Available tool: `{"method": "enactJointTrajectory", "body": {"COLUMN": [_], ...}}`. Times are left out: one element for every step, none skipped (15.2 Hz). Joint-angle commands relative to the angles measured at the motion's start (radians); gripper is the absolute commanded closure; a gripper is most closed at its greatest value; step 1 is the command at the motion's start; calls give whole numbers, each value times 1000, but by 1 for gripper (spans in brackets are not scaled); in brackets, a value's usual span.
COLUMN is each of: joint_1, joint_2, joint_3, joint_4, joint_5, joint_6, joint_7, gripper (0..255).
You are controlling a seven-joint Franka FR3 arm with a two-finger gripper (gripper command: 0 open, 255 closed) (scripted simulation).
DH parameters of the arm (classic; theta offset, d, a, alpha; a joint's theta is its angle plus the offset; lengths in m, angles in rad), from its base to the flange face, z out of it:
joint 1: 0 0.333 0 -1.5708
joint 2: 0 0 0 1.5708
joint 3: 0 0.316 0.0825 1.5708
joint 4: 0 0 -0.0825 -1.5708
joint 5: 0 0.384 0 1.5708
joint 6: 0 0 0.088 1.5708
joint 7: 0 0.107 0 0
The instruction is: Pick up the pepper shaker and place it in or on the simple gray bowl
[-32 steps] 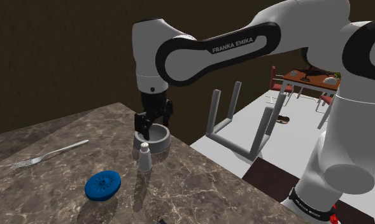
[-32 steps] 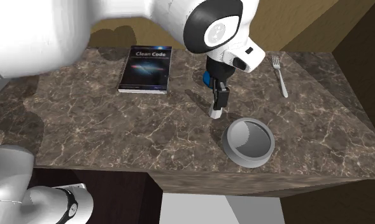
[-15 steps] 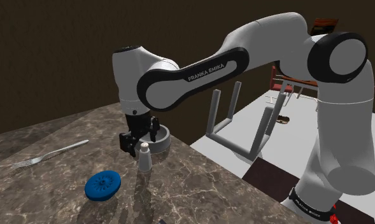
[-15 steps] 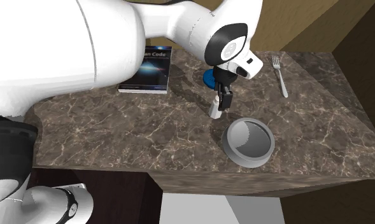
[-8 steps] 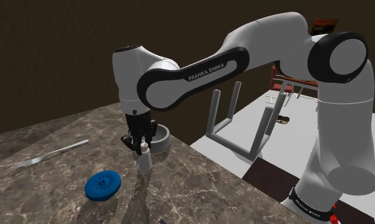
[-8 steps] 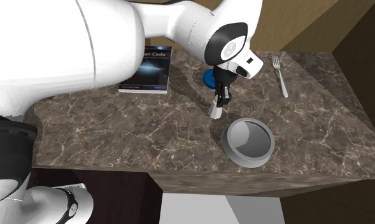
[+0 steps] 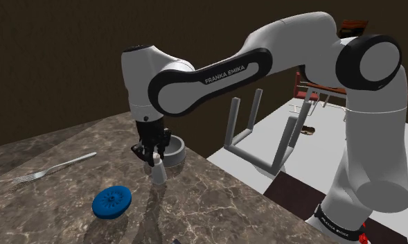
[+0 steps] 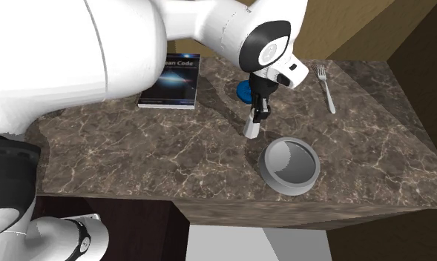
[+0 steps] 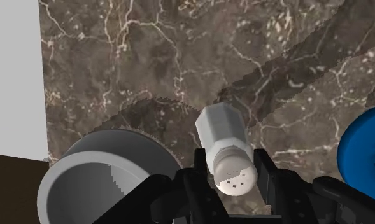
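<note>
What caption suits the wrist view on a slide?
Gripper shut on white shaker, grey bowl beside it on marbled counter.

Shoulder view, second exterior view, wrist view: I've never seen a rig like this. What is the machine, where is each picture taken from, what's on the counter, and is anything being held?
The machine is a white robot arm ending in a black two-finger gripper. The shoulder view is taken from beside the arm's stand. The second exterior view looks down on the marble counter from above. The wrist view comes from a camera on the hand, looking along the gripper. On the counter are a fork, a blue disc, a book, a grey bowl and a white pepper shaker. The gripper is shut on the shaker's cap, next to the bowl. I cannot tell whether the shaker has left the counter.
</note>
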Motion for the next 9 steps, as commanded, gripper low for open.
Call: {"method": "enactJointTrajectory", "body": {"joint_1": [-1,-1,-1,-1,0,0,0,1,2], "joint_2": [-10,-13,-16,-19,-22,-24,-26,-28,-30], "joint_3": [2,3,4,5,6,7,7,8,9], "joint_4": [13,22,31,41,51,62,72,83,94], "joint_5": [6,8,10,12,14,16,18,19,21], "joint_6": [-22,-33,-45,-58,-70,-82,-94,-107,-119], "joint_7": [-5,-7,-9,-11,-13,-15,-17,-19,-20], "gripper": [255,255,255,255,255,255,255,255,255]}}
